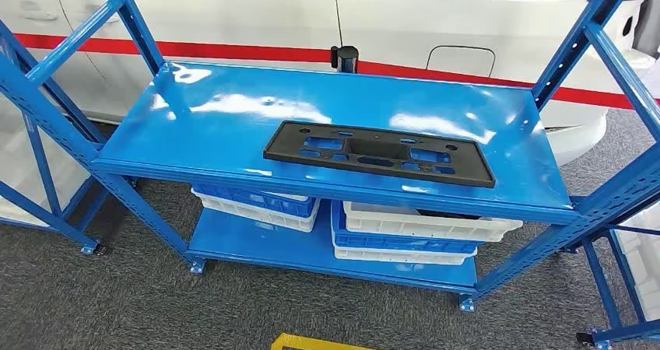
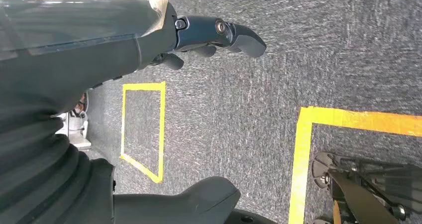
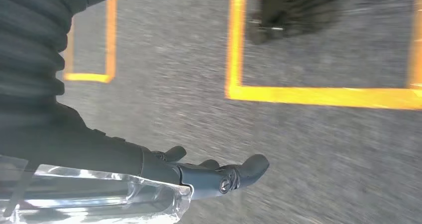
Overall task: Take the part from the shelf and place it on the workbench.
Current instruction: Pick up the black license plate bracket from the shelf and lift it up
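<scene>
the part (image 1: 379, 153) lies flat on the blue shelf (image 1: 202, 124), near its front edge and a little right of centre. the left hand (image 2: 214, 37) and right hand (image 3: 219, 174) hang over the grey floor (image 2: 298, 59), fingers loosely extended and holding nothing. a good pick probably means raising both hands to the shelf's front edge and gripping the part's two short ends evenly, lifting it level.

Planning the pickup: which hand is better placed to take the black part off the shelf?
Right, marginally. The black part lies slightly right of centre on the shelf. Both the left hand and right hand hang empty over the floor.
</scene>
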